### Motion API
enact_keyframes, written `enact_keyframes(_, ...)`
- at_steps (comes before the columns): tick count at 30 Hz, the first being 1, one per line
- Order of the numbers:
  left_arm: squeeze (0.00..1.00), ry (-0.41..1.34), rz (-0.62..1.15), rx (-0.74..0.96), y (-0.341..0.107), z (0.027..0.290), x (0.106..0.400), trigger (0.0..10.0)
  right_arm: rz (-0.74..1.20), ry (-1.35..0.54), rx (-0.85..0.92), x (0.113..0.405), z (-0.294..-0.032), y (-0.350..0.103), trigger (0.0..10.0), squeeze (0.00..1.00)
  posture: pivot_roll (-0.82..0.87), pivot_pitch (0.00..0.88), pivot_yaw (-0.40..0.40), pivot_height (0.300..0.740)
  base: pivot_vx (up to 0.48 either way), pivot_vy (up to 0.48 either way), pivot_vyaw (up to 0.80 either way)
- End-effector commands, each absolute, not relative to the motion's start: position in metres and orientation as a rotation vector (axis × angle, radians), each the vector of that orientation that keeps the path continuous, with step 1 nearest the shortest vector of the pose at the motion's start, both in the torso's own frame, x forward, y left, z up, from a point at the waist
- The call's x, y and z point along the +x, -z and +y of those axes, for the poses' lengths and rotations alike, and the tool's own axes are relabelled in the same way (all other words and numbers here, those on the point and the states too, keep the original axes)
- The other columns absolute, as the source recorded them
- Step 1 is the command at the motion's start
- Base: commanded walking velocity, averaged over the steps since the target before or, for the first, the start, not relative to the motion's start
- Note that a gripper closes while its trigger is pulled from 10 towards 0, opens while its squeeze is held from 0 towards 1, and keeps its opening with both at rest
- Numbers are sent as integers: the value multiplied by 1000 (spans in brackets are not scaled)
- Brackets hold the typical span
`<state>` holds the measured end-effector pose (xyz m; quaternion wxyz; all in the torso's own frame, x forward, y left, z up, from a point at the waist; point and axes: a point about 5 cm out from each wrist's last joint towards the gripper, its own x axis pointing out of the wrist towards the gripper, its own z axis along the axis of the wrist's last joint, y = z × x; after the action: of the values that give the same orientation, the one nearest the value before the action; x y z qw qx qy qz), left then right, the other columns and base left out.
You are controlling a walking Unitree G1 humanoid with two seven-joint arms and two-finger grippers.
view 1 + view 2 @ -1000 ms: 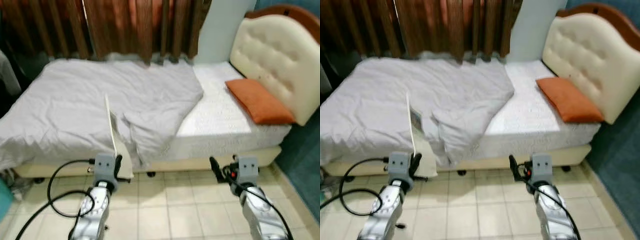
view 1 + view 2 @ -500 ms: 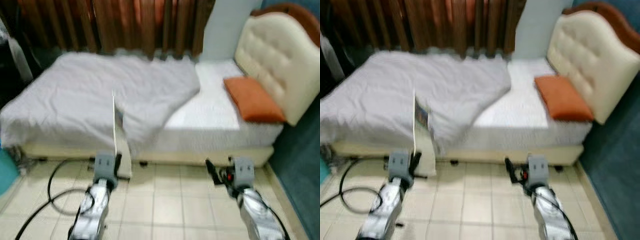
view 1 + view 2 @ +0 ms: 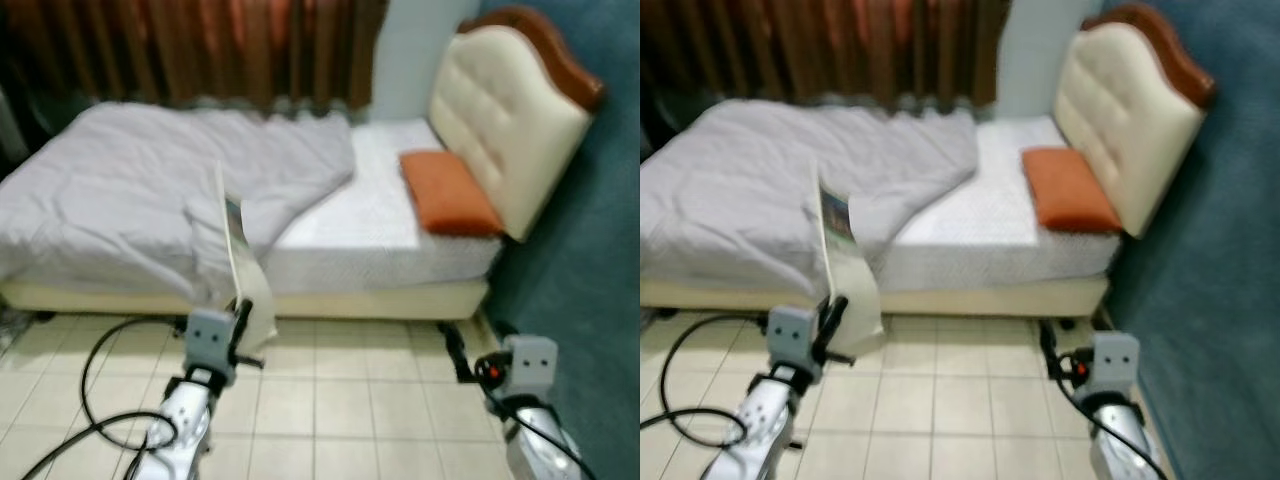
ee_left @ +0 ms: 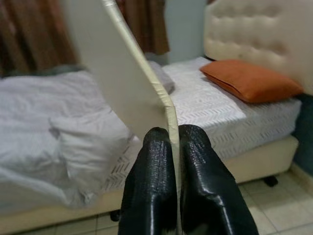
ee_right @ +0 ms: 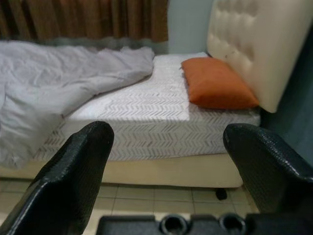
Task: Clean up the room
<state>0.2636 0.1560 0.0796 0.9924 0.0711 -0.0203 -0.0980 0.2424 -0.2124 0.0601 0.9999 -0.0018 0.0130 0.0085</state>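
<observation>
Left wrist view shows the left gripper [image 4: 172, 142] clamped on the lower edge of a thin cream board [image 4: 117, 78]; both black fingers [image 4: 154, 171] press against its two faces, and the board stands upright and leans slightly. From the head views, the board [image 3: 240, 265] rises in front of the bed [image 3: 380, 235], near the middle of its long side, with printed colour visible on one face near the top.

A grey blanket [image 3: 130, 190] covers the half of the bed away from the headboard [image 3: 500, 120], its folded edge hanging over the near side just behind the board. An orange pillow [image 3: 447, 192] lies on the bare patterned mattress, touching the headboard. Brown curtains [image 3: 200, 45] hang behind the bed.

The right gripper [image 5: 171, 166] is held above the tiled floor [image 3: 340, 390] before the headboard end of the bed, fingers wide apart and gripping nothing. A black cable [image 3: 90, 400] loops in the air beside the left arm.
</observation>
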Motion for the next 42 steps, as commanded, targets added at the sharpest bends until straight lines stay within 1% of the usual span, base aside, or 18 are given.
enact_keyframes(1,0,186,-70,200,-89,153,277,10000,1,-21,-22,252,-213,-68,10000,0,-43,0,6,740,0,0,0)
enact_keyframes(2,0,176,-56,243,-87,153,280,10000,5,-26,-21,254,-212,-68,10000,0,-43,0,6,740,0,0,0)
enact_keyframes(4,0,203,-66,183,-91,150,284,10000,13,-46,-24,258,-209,-68,10000,0,-43,0,6,740,0,0,0)
enact_keyframes(5,0,197,-41,175,-90,150,287,10000,15,-54,-26,261,-207,-68,10000,0,-43,0,6,740,0,0,0)
enact_keyframes(6,0,189,-39,117,-92,149,290,10000,16,-61,-28,264,-205,-69,10000,0,-50,0,13,740,0,0,0)
enact_keyframes(7,0,189,-39,117,-92,149,290,10000,16,-61,-28,264,-205,-69,10000,0,-50,0,13,740,0,0,0)
enact_keyframes(10,0,181,-28,85,-92,148,296,10000,14,-72,-27,269,-202,-70,10000,0,-53,0,15,740,472,0,0)
enact_keyframes(12,0,189,-31,98,-91,147,298,10000,24,-83,-25,270,-199,-68,10000,0,-56,0,19,740,480,0,0)
enact_keyframes(16,0,194,-15,88,-87,147,296,10000,45,-98,-27,267,-196,-63,10000,0,-59,0,25,740,480,0,0)
enact_keyframes(39,0,169,20,68,-76,154,295,10000,75,-114,-26,262,-198,-58,10000,0,-61,0,13,740,480,0,0)
enact_keyframes(42,0,186,8,57,-75,154,292,10000,81,-116,-22,257,-198,-56,10000,0,-61,0,10,740,480,0,0)
